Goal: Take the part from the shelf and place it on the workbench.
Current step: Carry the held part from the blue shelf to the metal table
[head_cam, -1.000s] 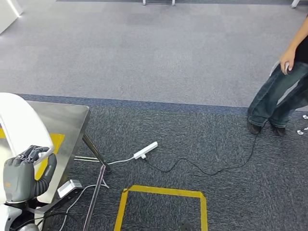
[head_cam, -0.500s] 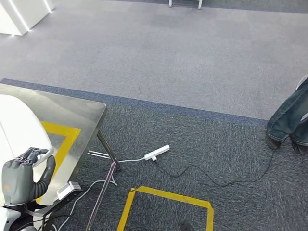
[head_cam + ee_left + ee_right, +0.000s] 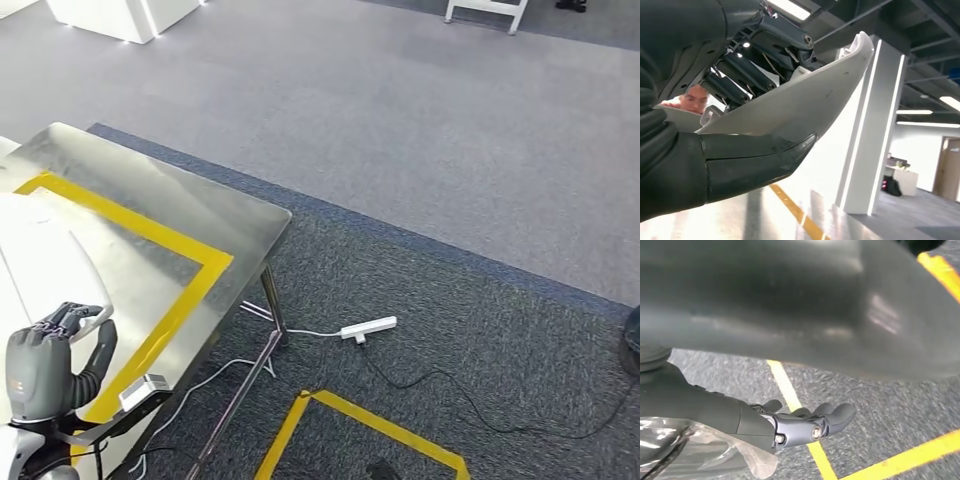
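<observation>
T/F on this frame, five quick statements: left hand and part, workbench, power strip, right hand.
1. The left hand holds the white part. True.
2. The workbench has a wooden top. False: it is shiny metal with a yellow tape outline.
3. A white power strip lies on the carpet. True.
4. The right hand grips a part. False: it holds nothing, fingers extended over the carpet.
5. The power strip sits on the workbench. False: it is on the floor beside it.
</observation>
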`<state>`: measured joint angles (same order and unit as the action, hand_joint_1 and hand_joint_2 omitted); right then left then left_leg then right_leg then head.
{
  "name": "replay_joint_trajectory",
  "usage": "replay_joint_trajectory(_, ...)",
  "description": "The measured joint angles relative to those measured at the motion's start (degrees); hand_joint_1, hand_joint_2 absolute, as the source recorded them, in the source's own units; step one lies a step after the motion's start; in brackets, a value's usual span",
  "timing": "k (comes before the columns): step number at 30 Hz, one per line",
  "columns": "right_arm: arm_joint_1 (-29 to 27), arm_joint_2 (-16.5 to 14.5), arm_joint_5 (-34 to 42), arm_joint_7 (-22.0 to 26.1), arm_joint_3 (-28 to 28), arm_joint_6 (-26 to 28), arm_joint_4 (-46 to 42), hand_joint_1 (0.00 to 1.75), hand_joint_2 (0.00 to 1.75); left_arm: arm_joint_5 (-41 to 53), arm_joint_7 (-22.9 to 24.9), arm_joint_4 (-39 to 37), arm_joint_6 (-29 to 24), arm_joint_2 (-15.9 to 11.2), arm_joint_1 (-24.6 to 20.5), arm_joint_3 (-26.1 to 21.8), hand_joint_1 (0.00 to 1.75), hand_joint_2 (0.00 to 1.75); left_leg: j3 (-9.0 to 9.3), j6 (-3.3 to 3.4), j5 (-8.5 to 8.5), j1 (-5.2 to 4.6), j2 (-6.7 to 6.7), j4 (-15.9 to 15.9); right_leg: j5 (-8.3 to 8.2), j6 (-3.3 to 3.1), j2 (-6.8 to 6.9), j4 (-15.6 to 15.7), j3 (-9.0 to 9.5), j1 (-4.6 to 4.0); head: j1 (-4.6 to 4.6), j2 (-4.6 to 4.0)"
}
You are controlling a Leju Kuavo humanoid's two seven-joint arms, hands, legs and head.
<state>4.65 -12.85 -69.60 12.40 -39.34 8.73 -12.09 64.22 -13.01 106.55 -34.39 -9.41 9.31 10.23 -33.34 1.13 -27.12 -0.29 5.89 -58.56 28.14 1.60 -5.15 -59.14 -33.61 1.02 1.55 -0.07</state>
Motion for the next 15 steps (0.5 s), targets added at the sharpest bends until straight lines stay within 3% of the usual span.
replay_joint_trajectory(2,-0.1,0.0,0.1,-0.4,0.0,-0.4,0.0,0.0,0.0,0.0,0.0,0.0,0.1,0.0,-0.1,0.1,1.75,1.75,-0.4,-0.58,0.11,0.24,1.24,-0.1,0.18,-0.2,0.52,0.5,0.58,-0.05,-0.01,0.0)
replay_joint_trajectory(3,-0.1,0.0,0.2,-0.5,0.0,-0.4,0.0,0.0,0.0,0.0,0.0,0.0,0.2,0.0,-0.1,0.1,1.75,1.75,-0.52,-0.86,-0.04,0.27,0.91,-0.3,0.13,-0.4,1.15,0.6,0.75,-0.03,-0.05,0.0)
replay_joint_trajectory(5,-0.1,-0.1,0.3,-0.5,0.0,-0.5,0.0,0.0,0.0,0.0,0.0,0.0,0.2,-0.1,-0.4,0.1,1.75,1.75,-1.76,-1.47,-1.85,0.15,-1.8,-3.1,0.17,-0.99,2.65,1.0,1.18,0.11,-0.33,0.0)
replay_joint_trajectory(7,-0.4,-0.1,0.3,-0.5,0.0,-0.5,0.0,0.0,0.0,0.0,0.0,0.0,0.2,-0.1,-0.7,0.2,1.75,1.75,-4.99,-2.08,-5.3,0.26,-4.67,-10.0,0.5,-1.48,4.32,1.1,1.51,0.02,-0.55,0.0)
replay_joint_trajectory(9,-0.7,-0.1,0.5,-0.5,0.0,-0.5,0.0,0.0,0.0,0.0,0.0,-0.1,0.3,0.0,-0.7,0.3,1.75,1.75,-7.86,-2.49,-6.99,0.63,-5.27,-15.7,0.86,-1.59,6.07,1.0,1.77,-0.01,-0.55,0.0)
replay_joint_trajectory(10,-0.8,-0.1,0.7,-0.4,0.0,-0.5,0.0,0.0,0.0,-0.1,0.0,-0.1,0.3,0.0,-0.8,0.3,1.75,1.75,-7.98,-2.62,-6.24,0.79,-5.4,-15.8,1.04,-1.54,6.86,1.0,1.94,-0.01,-0.55,0.0)
replay_joint_trajectory(11,-0.9,-0.1,0.8,-0.3,0.0,-0.5,0.0,0.0,0.0,-0.1,0.0,-0.2,0.3,0.0,-0.8,0.4,1.75,1.75,-6.96,-2.67,-4.47,0.91,-5.69,-13.6,1.23,-1.45,7.59,1.0,2.19,-0.01,-0.56,0.0)
replay_joint_trajectory(13,-0.9,-0.1,1.1,-0.1,0.0,-0.5,0.0,0.0,0.0,-0.4,0.0,-0.2,0.4,0.0,-1.2,0.5,1.75,1.75,-3.21,-2.52,-0.62,0.75,-7.69,-6.1,1.68,-1.09,8.84,1.0,2.75,-0.11,-0.57,0.0)
replay_joint_trajectory(15,-1.1,-0.1,1.6,0.3,-0.1,-0.3,0.0,0.0,0.0,-0.5,-0.1,-0.4,0.5,0.0,-1.9,0.7,1.75,1.75,-1.01,-2.0,0.61,0.28,-9.5,-1.2,2.1,-0.53,10.03,1.0,3.08,-0.43,-0.53,0.0)
